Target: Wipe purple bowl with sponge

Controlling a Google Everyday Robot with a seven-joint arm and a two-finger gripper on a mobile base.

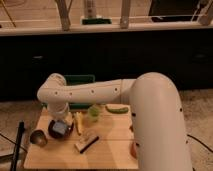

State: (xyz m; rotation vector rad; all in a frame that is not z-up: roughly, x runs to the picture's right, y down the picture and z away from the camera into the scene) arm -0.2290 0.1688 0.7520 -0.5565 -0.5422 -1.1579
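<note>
Bowl (60, 131) sits lower left on the table (110, 150), sponge (59, 128) inside it; the claw (61, 121) hangs just above, whether apart or together I cannot tell.

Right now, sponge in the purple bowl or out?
In. The blue-grey sponge sits inside the purple bowl's mouth, with the gripper directly above it at the table's left side.
</note>
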